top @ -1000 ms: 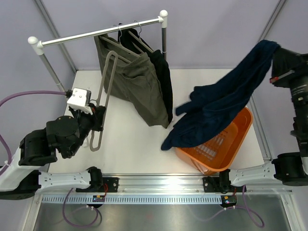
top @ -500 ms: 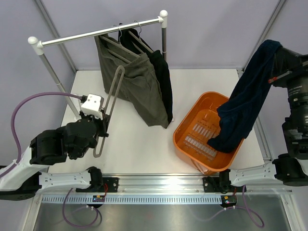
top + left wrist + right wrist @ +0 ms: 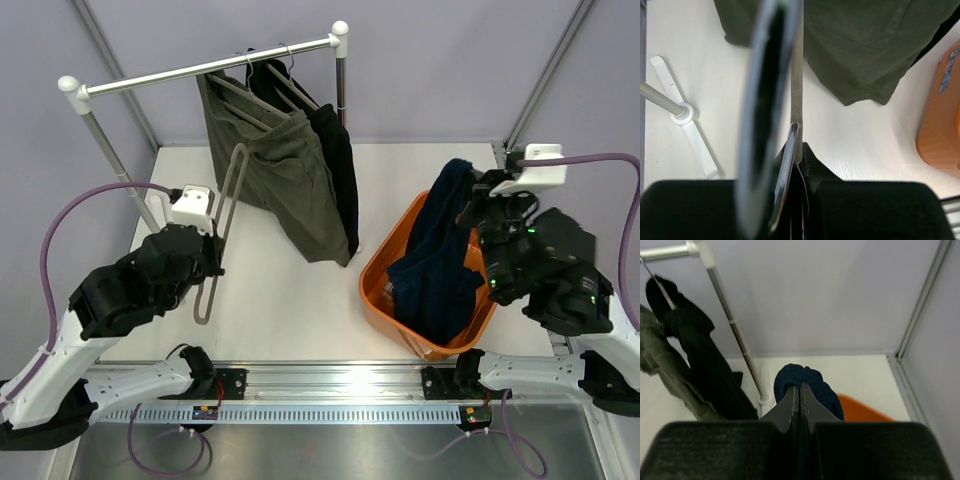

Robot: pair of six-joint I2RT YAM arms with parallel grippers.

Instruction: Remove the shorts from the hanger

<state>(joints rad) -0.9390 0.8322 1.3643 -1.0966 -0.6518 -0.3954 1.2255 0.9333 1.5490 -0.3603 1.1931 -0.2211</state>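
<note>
The right jaws are closed on a fold of the navy shorts (image 3: 801, 376). In the right wrist view the dark blue cloth bulges just beyond the pinched tips. From there the pair hangs down into the orange basket (image 3: 378, 262), which stands at about 4 o'clock on the bench (image 3: 280, 300). The top of the pair is held up above the basket's far rim.

The left jaws, at about 8 o'clock, are closed on a bare grey hanger (image 3: 222, 230). Its upper end comes near the olive shorts (image 3: 285, 190). These and the black shorts (image 3: 342, 165) hang from the rail (image 3: 200, 68) at 12 o'clock, not yet removed.

If the right jaws open at this height, the raised part may fall across the rim and drag the cloth out onto the bench. If the left arm swings toward 1 o'clock, the hanger end may hook the olive cloth and pull it along the rail.

Only the right wrist view shows the pinch itself, because from above the arm covers it. Only the top view shows how much cloth is in the basket. The left wrist view alone shows the hanger rod between the jaws.
</note>
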